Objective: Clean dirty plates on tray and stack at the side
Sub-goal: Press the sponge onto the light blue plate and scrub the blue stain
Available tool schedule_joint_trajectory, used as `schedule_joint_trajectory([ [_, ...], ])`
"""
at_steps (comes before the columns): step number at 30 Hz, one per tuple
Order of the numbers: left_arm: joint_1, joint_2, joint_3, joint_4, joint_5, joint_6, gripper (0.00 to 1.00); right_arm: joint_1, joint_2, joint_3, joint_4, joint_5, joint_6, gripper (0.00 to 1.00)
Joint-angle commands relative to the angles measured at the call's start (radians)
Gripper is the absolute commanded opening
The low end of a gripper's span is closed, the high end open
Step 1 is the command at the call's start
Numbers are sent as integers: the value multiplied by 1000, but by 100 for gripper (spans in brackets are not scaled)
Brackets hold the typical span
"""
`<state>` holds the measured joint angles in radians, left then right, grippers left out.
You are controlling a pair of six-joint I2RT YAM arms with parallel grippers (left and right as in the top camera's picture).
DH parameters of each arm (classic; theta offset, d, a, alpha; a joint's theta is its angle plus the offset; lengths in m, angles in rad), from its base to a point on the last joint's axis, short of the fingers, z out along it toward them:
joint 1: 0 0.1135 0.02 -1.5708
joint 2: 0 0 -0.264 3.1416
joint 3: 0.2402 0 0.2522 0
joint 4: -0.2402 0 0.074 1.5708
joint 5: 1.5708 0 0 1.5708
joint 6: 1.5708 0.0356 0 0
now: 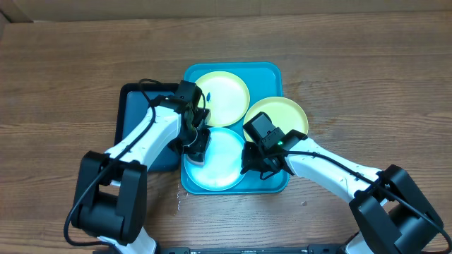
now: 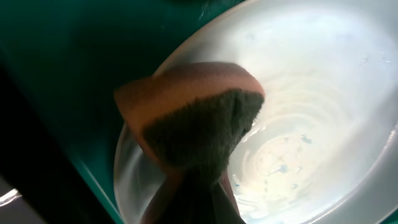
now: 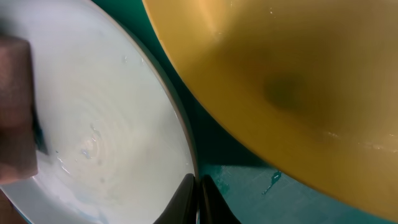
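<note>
The left claw is clamped on a sponge, which is pressed onto the pale plate at the near end of the tray. The right claw, its fingers closed together, sits at that plate's right rim. It is beside a yellow plate overhanging the tray's right edge, and I cannot tell whether it pinches the rim.

3 plates crowding the tray, navy tray against its left; open table beyond.
</note>
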<state>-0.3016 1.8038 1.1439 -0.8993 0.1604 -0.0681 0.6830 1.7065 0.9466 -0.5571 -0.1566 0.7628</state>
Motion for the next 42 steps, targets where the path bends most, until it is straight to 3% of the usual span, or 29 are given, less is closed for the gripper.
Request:
schedule_joint_trajectory([
  [1,-8,48,-6,-7,-7,24,4,2,2,-5,6,-2,1,4],
  [6,-8,106,-8,-12,5,21,4,2,2,-5,6,-2,0,4],
  [15,-8,187,-10,-64,150,27,4,2,2,-5,6,-2,0,4],
  [20,-7,182,-9,-94,302,99,4,2,2,-5,6,-2,0,4],
  [31,27,96,45,-119,495,163,4,2,2,-5,6,-2,0,4],
  [35,33,13,63,-112,445,161,4,2,2,-5,6,-2,0,4],
  [42,32,-58,63,-106,116,72,4,2,2,-5,6,-2,0,4],
])
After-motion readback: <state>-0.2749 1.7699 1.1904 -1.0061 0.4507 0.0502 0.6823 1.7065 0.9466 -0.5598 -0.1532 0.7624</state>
